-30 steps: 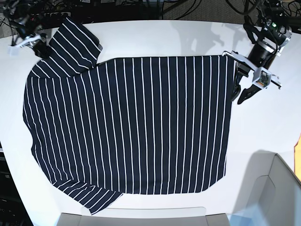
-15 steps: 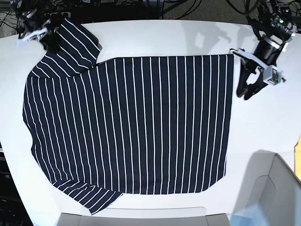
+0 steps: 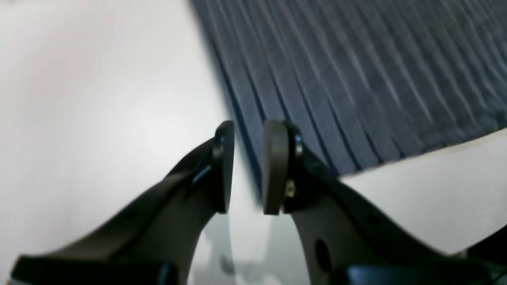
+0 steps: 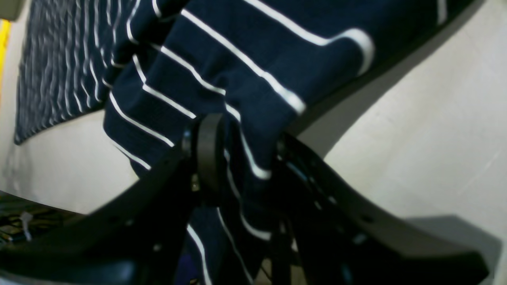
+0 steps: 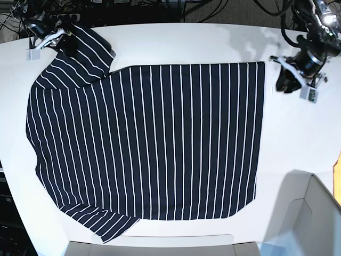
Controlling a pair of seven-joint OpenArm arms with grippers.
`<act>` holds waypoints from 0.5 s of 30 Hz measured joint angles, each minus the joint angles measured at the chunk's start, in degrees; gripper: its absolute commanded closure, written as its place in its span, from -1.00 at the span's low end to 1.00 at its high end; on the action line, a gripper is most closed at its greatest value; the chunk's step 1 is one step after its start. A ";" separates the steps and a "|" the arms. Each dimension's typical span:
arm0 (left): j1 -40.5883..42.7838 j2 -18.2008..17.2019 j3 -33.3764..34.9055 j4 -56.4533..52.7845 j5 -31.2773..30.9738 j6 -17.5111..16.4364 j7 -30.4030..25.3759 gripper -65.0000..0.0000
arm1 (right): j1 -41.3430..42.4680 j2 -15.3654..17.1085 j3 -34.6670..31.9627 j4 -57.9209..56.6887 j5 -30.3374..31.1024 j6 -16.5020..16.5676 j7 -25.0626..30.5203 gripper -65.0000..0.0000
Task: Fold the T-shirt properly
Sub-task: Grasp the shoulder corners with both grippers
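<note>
The T-shirt (image 5: 154,144), dark navy with thin white stripes, lies spread flat on the white table (image 5: 181,42). In the base view, my right gripper (image 5: 63,40) is at the far left corner, open around the edge of the upper sleeve (image 5: 85,53). The right wrist view shows striped cloth (image 4: 245,47) bunched between the jaws of the right gripper (image 4: 241,158). My left gripper (image 5: 286,82) hovers just off the shirt's far right corner. In the left wrist view the left gripper (image 3: 247,170) is slightly open and holds nothing, with the shirt's edge (image 3: 356,79) beyond it.
A pale open box (image 5: 311,213) stands at the near right corner. Another light bin (image 5: 149,246) lines the front edge. Cables (image 5: 138,8) run behind the table's far edge. A yellow strip (image 5: 338,170) shows at the right border.
The left gripper has pulled back and to the right, away from the shirt's corner. The right gripper has shifted farther back and rightward, not yet holding the sleeve tip.
</note>
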 measured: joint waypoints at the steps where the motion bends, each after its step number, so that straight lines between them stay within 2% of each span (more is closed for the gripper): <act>1: -0.22 0.09 -0.52 -1.49 0.00 0.00 0.20 0.60 | -0.02 -0.07 0.00 0.11 0.02 0.00 0.02 0.45; 7: 1.33 0.24 -0.22 -13.57 -0.17 0.00 -1.62 0.60 | 0.00 0.00 1.20 0.17 0.02 0.00 -0.79 0.45; 15: 0.39 2.01 0.13 -19.54 -0.44 0.00 -3.06 0.60 | -0.13 0.13 1.36 0.15 0.00 0.00 -0.85 0.45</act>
